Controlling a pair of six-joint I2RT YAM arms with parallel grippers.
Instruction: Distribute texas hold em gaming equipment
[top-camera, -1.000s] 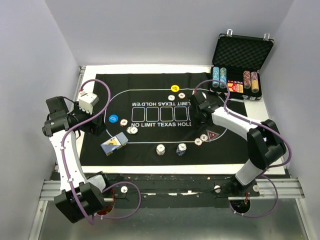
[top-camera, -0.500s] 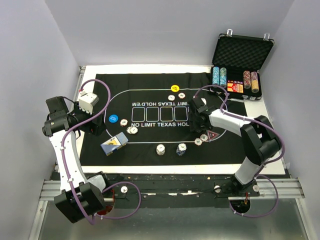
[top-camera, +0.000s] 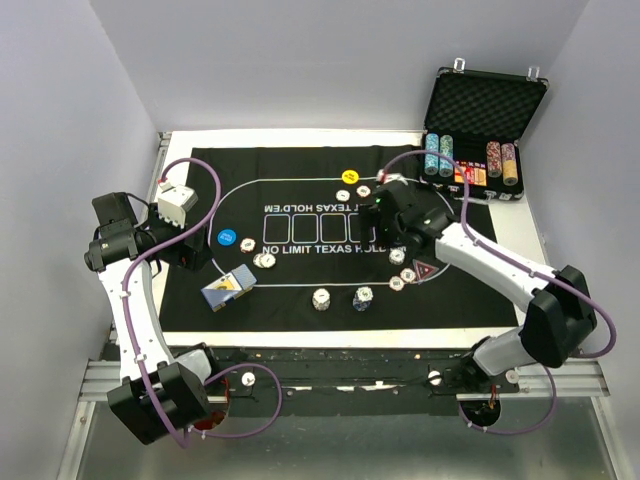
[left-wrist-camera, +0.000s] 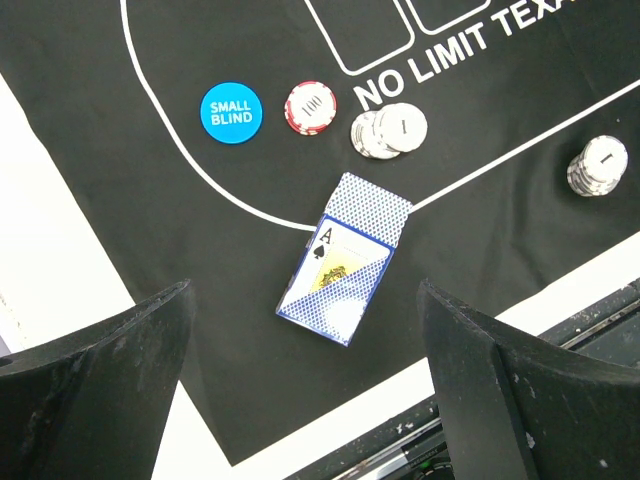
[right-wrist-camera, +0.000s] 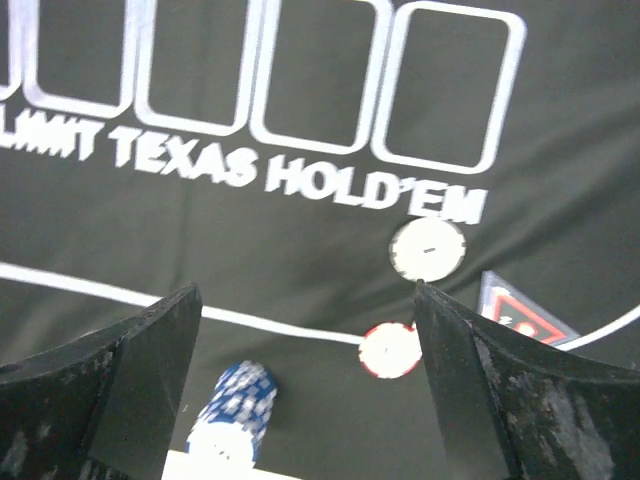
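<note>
I see left fingers spread, empty, over blue cardboard card box on black felt mat. Blue round blind disc, white chip stack beyond box. Right fingers spread, empty, well right of box.

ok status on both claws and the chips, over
Left claw open, empty, over the blue-backed cardboard deck box. Right claw open, empty, above the white round poker chip and red-rimmed round poker chip. Nothing blocking either.

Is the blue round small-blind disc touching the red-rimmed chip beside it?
No, black felt shows between the blue round disc and the red-rimmed chip.
</note>
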